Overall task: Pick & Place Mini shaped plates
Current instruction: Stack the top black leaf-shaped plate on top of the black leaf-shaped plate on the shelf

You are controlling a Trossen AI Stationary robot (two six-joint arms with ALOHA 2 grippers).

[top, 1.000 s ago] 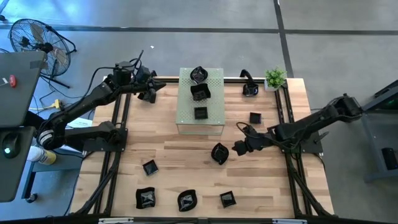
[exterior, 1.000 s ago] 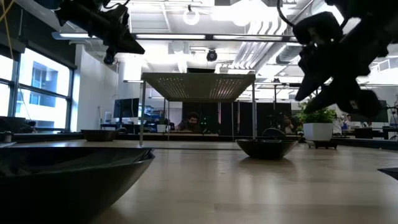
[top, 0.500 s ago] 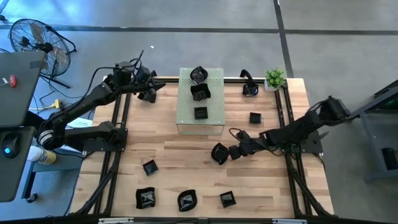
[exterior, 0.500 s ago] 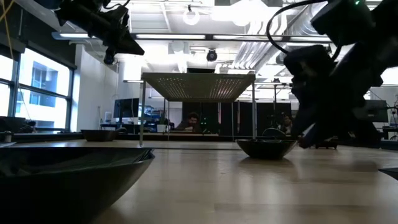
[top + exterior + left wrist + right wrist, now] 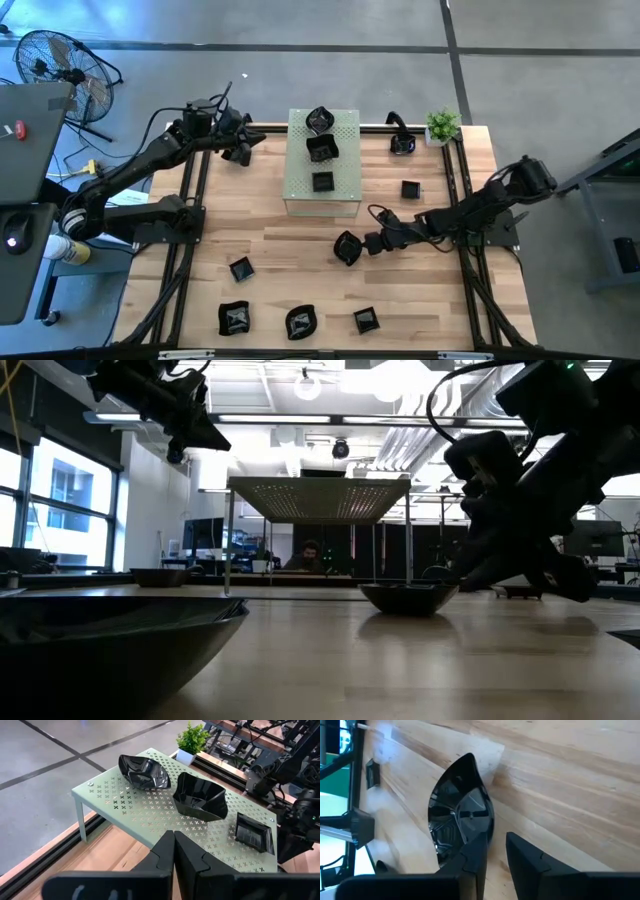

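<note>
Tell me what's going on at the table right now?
The right arm is reaching low across the middle of the wooden table, its tool at the rim of a small black dish; the fingers look slightly parted at the dish's edge. Three dishes already sit on the pale green perforated stand. Others are scattered over the table, including three along the front edge. The left tool waits shut, raised near the stand's left side.

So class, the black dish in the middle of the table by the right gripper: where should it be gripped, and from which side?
Probably by its thin raised rim on the side facing the right gripper. The dish is a shallow bowl lying on the table, so one finger can go inside the rim and one outside, coming in low from that side.
</note>
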